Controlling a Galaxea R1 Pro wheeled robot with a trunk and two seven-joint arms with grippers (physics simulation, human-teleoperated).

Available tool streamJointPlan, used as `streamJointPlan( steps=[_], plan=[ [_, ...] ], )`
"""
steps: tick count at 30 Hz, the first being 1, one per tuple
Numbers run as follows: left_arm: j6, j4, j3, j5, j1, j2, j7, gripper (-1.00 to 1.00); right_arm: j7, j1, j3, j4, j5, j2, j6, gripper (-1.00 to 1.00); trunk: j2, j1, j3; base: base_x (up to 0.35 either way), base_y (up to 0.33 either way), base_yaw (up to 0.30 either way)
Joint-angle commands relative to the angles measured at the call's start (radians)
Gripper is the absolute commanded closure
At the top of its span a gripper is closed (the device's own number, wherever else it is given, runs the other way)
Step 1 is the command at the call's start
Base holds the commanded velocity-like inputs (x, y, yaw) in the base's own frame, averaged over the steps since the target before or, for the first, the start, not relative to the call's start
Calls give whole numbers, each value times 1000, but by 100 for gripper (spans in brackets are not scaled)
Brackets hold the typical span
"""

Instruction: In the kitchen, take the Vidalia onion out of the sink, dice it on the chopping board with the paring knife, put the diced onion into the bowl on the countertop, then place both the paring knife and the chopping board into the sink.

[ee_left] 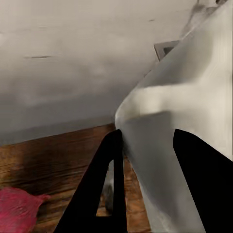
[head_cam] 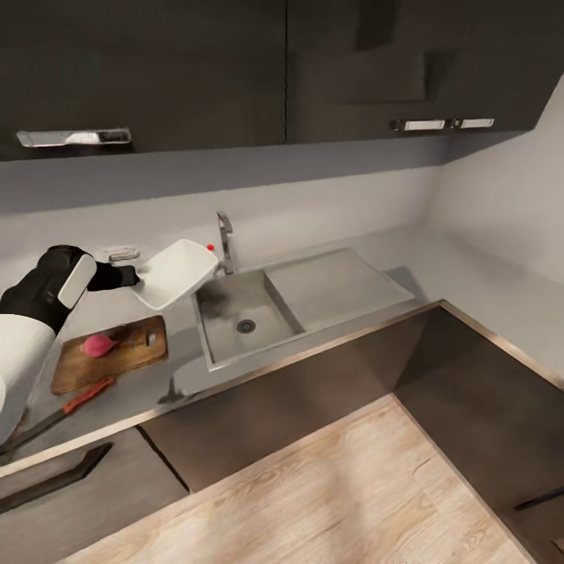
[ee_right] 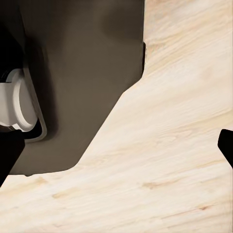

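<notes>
From the head view, our left hand (head_cam: 135,276) has its fingers closed on the rim of the bowl (head_cam: 176,272), tilted above the desk (head_cam: 329,286) between the chopping board (head_cam: 110,354) and the sink (head_cam: 243,313), likely to bring it nearer the Vidalia onion (head_cam: 98,345) on the board. The paring knife (head_cam: 82,398) lies near the desk's front edge. At the left wrist, the fingers (ee_left: 104,189) pinch the bowl wall above the board. At the right wrist we see wood floor (ee_right: 170,160); whether that hand is closed, we cannot tell.

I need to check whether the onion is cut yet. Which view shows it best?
The head view: the Vidalia onion lies whole on the chopping board. The left wrist view catches just its cropped edge.
</notes>
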Motion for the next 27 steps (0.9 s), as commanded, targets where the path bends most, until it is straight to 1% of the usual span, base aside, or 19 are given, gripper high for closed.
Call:
streamJointPlan(
  steps=[1, 6, 8, 14, 22, 27],
  plan=[
    [2, -1, -6, 13, -1, 2, 9, 100, -3, -1, 9, 0, -10, 0, -2, -100, -2, 0, -2, -293, 181, 282],
    [2, 0, -6, 13, -1, 6, 9, 100, -3, -1, 9, 0, -10, 0, -2, -100, -2, 0, -2, -267, 199, 282],
    [2, 0, -6, 13, -1, 13, 9, 100, -3, -1, 9, 0, -10, 0, -2, -100, -2, 0, -2, -138, 254, 282],
    [2, 5, -6, 13, -1, 27, 9, 100, -3, -1, 9, 0, -10, 0, -2, -100, -2, 0, -2, -26, 292, 282],
    [2, 17, -6, 13, -1, 28, 9, 100, -3, -1, 9, 0, -10, 0, -2, -100, -2, 0, -2, -1, 301, 281],
    [2, 33, -6, 14, -1, 27, 8, 100, -3, -1, 9, 0, -10, 0, -2, -100, -2, 0, -2, -90, 282, 282]
  ],
)
